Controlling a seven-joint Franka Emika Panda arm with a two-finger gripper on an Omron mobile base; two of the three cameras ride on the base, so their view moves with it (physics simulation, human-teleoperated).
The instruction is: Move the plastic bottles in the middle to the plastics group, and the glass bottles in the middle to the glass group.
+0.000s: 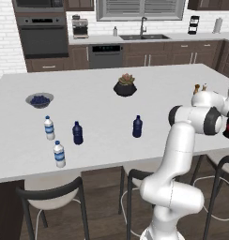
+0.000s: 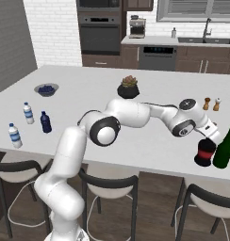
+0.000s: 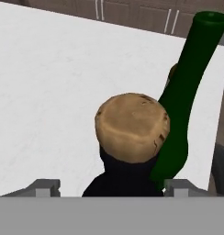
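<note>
Your hand (image 2: 207,140) stood at a slant by the neck of the squat black bottle (image 2: 204,154), fingers spread to either side of it and, as far as the pictures showed, clear of it: in the hand view the two finger tips (image 3: 46,187) sat well apart at the bottom edge with the bottle's brown cork-like cap (image 3: 132,127) centred between them and nothing pinched. You had released, not grasped. The bottle stood upright, its long axis running at a slant to the palm, so the relation that mattered was plain: it lay in front of the hand, and any retreat would have to go straight back from the bottle so as not to tip it. Just beside it, on the side away from the arm, the tall green bottle (image 2: 224,148) stood close enough that I could not tell whether the two touched. That looked like the glass group, so this bottle read as delivered. Far from the hand, across the tabletop (image 1: 97,112), a navy bottle (image 1: 137,126) stood alone, with the clear water bottles (image 1: 59,154) and another navy bottle (image 1: 77,133) farther off still.
</note>
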